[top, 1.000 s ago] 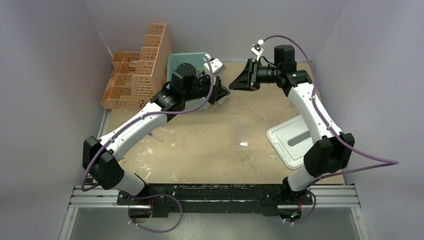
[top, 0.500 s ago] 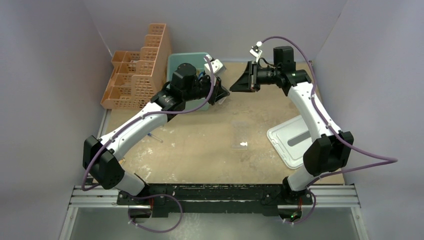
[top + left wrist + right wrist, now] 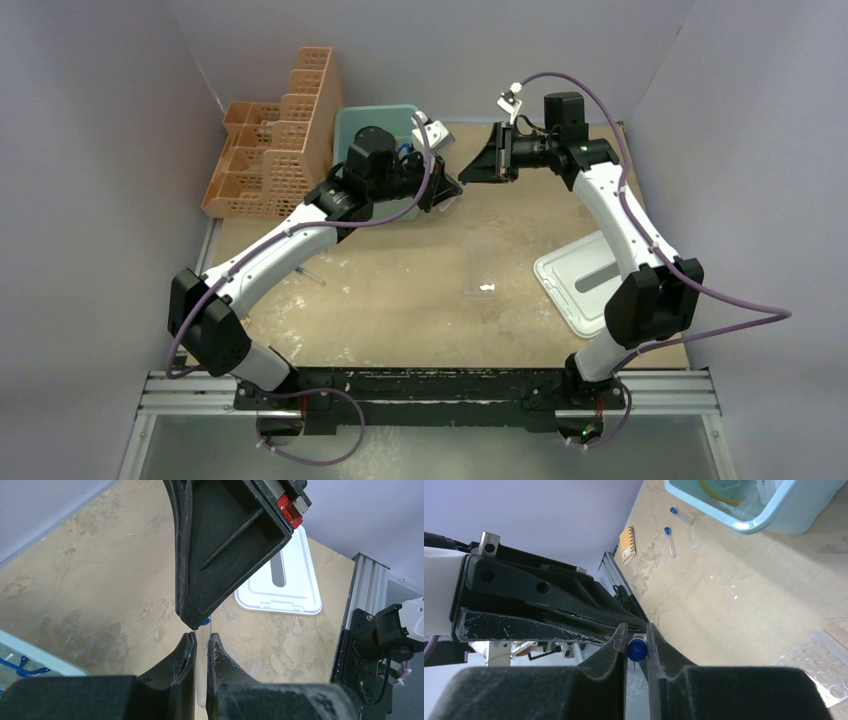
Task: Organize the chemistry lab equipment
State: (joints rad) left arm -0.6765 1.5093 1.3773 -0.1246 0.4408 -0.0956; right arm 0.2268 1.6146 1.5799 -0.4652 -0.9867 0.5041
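My left gripper (image 3: 452, 188) (image 3: 201, 636) is shut on a blue-capped clear tube (image 3: 201, 672) and holds it in the air beside the teal bin (image 3: 352, 122). My right gripper (image 3: 468, 176) (image 3: 636, 628) meets it tip to tip, its fingers closed round the tube's blue cap (image 3: 637, 650). Two more blue-capped tubes (image 3: 681, 515) (image 3: 669, 540) lie on the table near the bin. The clear tube rack (image 3: 482, 272) (image 3: 819, 665) lies flat mid-table. An amber hose (image 3: 719, 489) lies inside the bin.
The orange lattice basket rack (image 3: 275, 150) stands at the back left, next to the bin. A white lid (image 3: 585, 282) (image 3: 280, 586) lies at the right. A small orange notepad (image 3: 626, 544) sits by the near rail. Grey walls close in both sides.
The two grippers have drawn slightly closer together, tip to tip, around the tube. The right arm has shifted a little downward.
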